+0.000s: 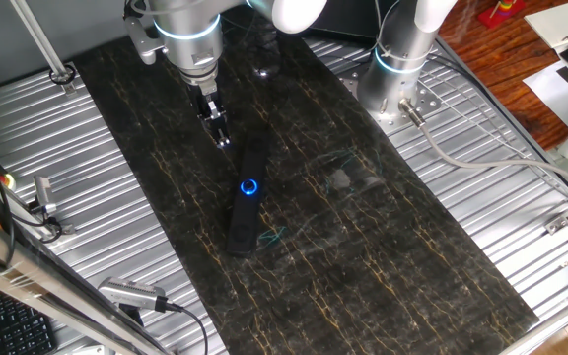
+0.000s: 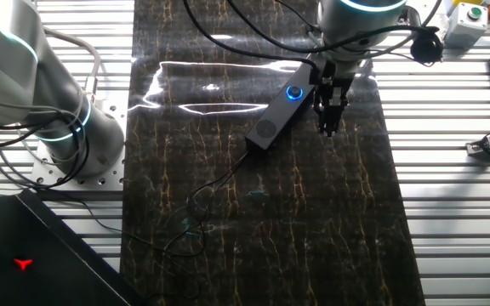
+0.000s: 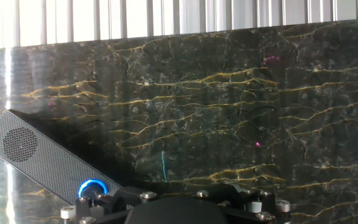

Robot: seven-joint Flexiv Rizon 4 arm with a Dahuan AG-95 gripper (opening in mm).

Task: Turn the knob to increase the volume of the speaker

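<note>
The speaker (image 1: 243,225) is a slim black bar lying on the dark marbled mat (image 1: 363,247). The knob (image 1: 249,187), ringed in blue light, sits near its middle. In the other fixed view the speaker (image 2: 272,119) lies diagonally with the knob (image 2: 294,92) near its middle. My gripper (image 1: 223,140) points down beside the knob, apart from it and well above the mat, empty, with the fingers close together. It also shows in the other fixed view (image 2: 328,127). The hand view shows the speaker grille (image 3: 23,144) and the knob (image 3: 92,186) at lower left; the fingertips are out of view there.
A second arm's base (image 1: 397,69) stands at the mat's far edge and shows in the other fixed view (image 2: 58,127). A thin cable (image 2: 219,183) runs from the speaker across the mat. Ribbed metal table (image 1: 87,197) flanks the mat. A button box (image 2: 466,17) stands nearby.
</note>
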